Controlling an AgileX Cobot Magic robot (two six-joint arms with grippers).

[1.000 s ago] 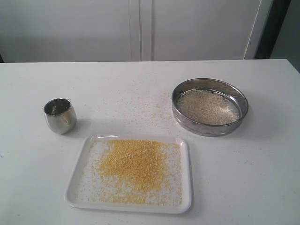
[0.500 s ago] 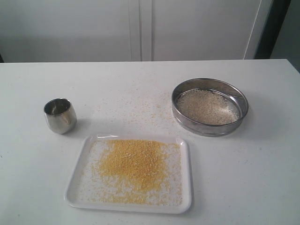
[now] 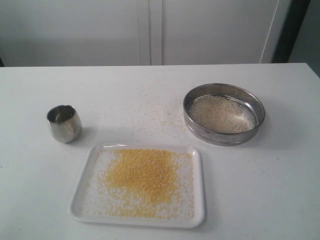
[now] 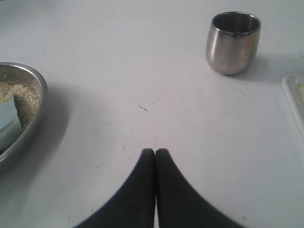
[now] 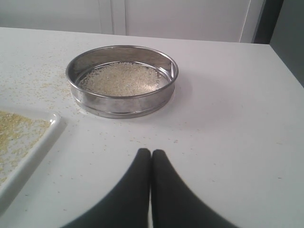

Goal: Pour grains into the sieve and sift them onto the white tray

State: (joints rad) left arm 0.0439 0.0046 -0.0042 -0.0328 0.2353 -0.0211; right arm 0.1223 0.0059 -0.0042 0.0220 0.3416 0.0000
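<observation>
**Yellow on the tray, white in the sieve**

A white counter (image 3: 280, 190) carries the whole scene. Toward its front lies the white tray (image 3: 135, 222), flat on the counter. Fine yellow grains (image 3: 142, 175) are spread across it, thickest at the middle and thinning toward the low rim.

Behind the tray and to the right, only a small gap from it, the sieve (image 3: 220, 136) sits level on the counter. A layer of coarser whitish grains (image 3: 220, 114) covers its mesh inside the shiny steel wall.

The left wrist camera catches the edge of a steel bowl (image 4: 42, 90) holding pale grainy matter. A pale blue object (image 4: 8, 121) rests in it; what it is cannot be told.

A small steel cup (image 3: 64, 123) stands upright, mouth up, off the tray's far left corner and clear of its rim.

The left hand (image 4: 155, 153) is clenched, its two dark fingers pressed tip to tip with nothing between them. It is over bare counter, with the cup ahead of it. The right hand (image 5: 151, 153) is clenched the same way and grasps nothing. The sieve is ahead of it, and a corner of the tray is also in its camera's view.

Loose yellow specks (image 3: 150, 117) dot the counter between cup, tray and sieve.
</observation>
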